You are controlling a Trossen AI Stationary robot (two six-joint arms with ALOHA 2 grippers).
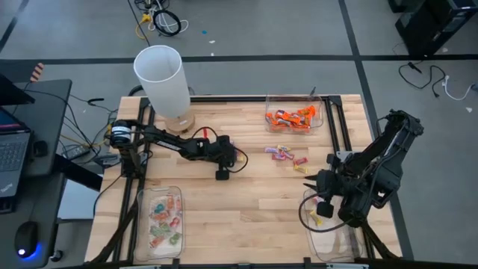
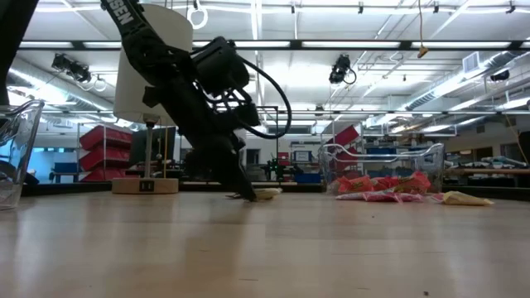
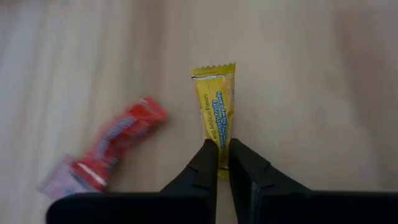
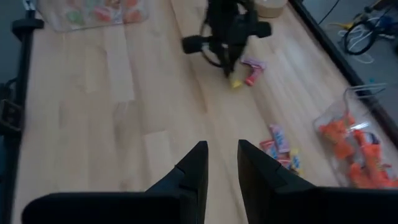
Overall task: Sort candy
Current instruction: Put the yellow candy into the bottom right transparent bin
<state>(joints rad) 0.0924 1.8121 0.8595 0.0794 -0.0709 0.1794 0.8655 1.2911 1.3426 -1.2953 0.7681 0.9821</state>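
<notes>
— Yellow candy (image 3: 216, 106): where did it lie?
— On bare wood by a red candy (image 3: 106, 152), its near end hidden between the left gripper (image 3: 224, 163) fingers, which pinched it.
— And the overhead camera?
— That arm partly covered both sweets; a white cylinder (image 1: 161, 78) stood behind.
— The rest?
— Loose candies (image 1: 287, 156) lay mid-table near the orange-filled tray (image 1: 295, 117). The right gripper (image 4: 221, 163) hung slightly spread, apart.

White lamp (image 1: 161, 77), three clear trays (image 1: 159, 220), apparently a laptop (image 1: 13, 146).
</notes>
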